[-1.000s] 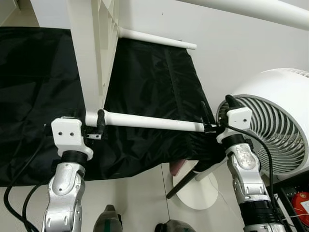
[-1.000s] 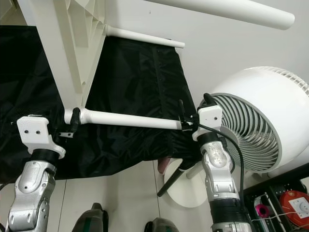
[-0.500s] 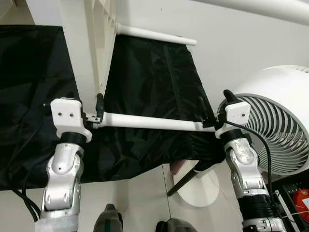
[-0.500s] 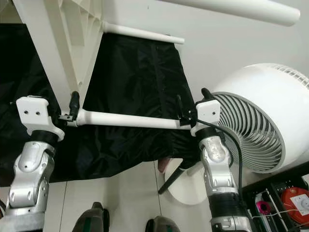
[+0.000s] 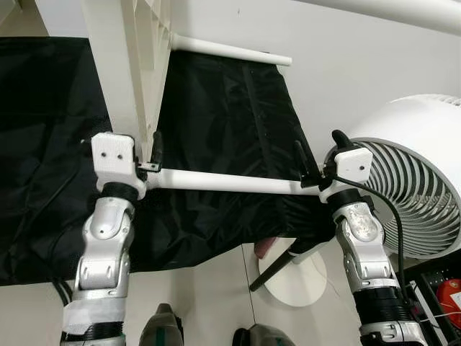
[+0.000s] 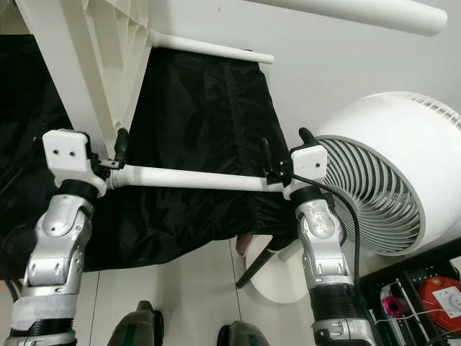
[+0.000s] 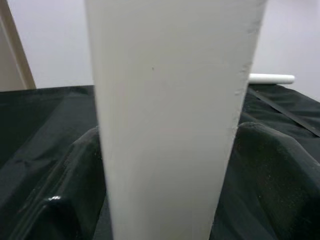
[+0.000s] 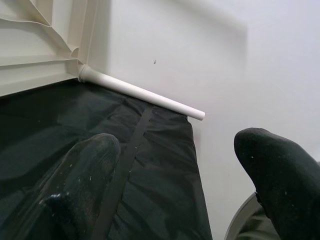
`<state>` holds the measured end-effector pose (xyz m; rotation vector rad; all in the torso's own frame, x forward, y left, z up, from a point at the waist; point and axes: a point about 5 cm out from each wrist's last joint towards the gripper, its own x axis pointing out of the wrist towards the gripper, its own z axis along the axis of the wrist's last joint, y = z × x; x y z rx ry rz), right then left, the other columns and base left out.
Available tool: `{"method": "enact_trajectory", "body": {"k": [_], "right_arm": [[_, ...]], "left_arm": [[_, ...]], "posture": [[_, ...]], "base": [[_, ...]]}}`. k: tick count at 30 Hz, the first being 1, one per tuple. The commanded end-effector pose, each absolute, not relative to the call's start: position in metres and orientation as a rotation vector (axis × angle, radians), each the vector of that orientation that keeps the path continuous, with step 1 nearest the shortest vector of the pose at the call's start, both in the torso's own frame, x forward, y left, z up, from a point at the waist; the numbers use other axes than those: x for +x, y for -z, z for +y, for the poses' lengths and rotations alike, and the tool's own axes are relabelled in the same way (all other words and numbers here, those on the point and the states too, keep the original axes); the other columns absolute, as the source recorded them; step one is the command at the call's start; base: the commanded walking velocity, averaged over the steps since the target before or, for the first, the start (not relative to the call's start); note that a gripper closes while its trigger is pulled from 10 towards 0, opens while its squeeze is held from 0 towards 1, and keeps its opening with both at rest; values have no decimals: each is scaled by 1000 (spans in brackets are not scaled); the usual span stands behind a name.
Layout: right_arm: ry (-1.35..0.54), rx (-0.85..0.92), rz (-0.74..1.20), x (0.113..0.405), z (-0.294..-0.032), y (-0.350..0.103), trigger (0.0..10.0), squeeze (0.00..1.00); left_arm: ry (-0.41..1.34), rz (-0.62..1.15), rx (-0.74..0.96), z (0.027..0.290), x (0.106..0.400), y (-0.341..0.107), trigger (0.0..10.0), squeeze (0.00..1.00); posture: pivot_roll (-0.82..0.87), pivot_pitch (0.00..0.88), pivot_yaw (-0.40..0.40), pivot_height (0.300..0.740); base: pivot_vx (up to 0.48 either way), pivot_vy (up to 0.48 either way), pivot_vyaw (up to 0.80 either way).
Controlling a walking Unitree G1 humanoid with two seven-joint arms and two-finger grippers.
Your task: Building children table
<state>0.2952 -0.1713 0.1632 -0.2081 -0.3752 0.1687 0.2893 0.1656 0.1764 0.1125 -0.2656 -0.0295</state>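
A: Nearest, where does the table leg [image 5: 230,182] sit?
B: It lies level between the two arms. The left gripper [image 5: 151,155] is still moving in at the end that meets the white table frame [image 5: 130,79]; the right gripper [image 5: 311,175] is open by the free end, with nothing between its fingers.
A: And behind?
B: A black cloth [image 5: 223,122] is spread beneath, a white fan [image 5: 414,187] stands to the right on the pale floor [image 5: 209,288], and another leg [image 5: 230,52] juts from the frame along the white wall [image 5: 346,79].
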Motion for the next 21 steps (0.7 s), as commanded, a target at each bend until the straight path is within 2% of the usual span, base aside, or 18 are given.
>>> {"method": "enact_trajectory", "body": {"k": [1,11,21], "right_arm": [[-167,-206,-376,295,-171,-165,10000,0],[-168,-204,-379,295,-169,-166,10000,0],[-165,-189,-382,296,-165,-166,10000,0]], "left_arm": [[-17,-207,130,162,294,-166,10000,0],[-56,-140,164,162,303,-157,10000,0],[-259,-90,170,175,319,-155,10000,0]], "posture": [[51,83,-73,740],[43,83,-68,740],[48,71,-60,740]], "base": [[0,0,0],[0,0,0],[0,0,0]]}}
